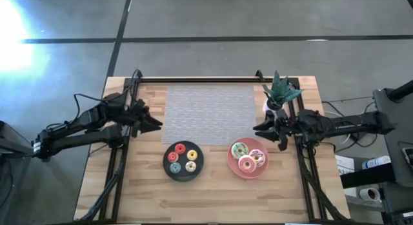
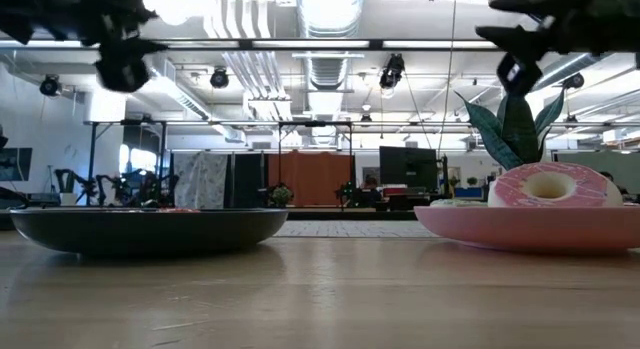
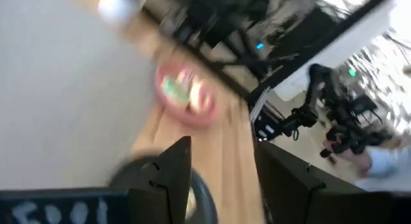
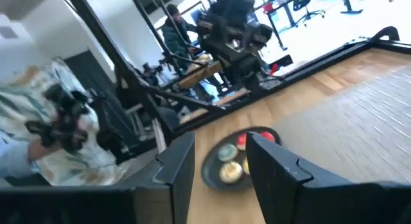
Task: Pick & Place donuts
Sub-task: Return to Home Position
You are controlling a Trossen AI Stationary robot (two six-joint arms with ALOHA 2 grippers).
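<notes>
Three larger donuts, one green-white sprinkled (image 1: 239,149), one white with dark purplish stripes (image 1: 257,156) and one pink (image 1: 246,164), lie on the round pink plate (image 1: 233,162). Several tiny donuts (image 1: 180,148) in red, orange, blue and yellow lie on the round black plate (image 1: 168,167). My left gripper (image 1: 157,124) hovers open above the table, up and left of the black plate. My right gripper (image 1: 258,129) hovers open just beyond the pink plate's far edge. Both are raised in the low view, left gripper (image 2: 120,64) and right gripper (image 2: 510,44). The pink donut (image 2: 553,186) shows on the pink plate (image 2: 530,229).
A grey woven mat (image 1: 210,114) covers the table's far middle. A small potted plant (image 1: 280,93) stands near the far right corner, just behind my right gripper. Black frame rails (image 1: 200,78) run along the far edge and both sides. Bare wood lies near the front edge.
</notes>
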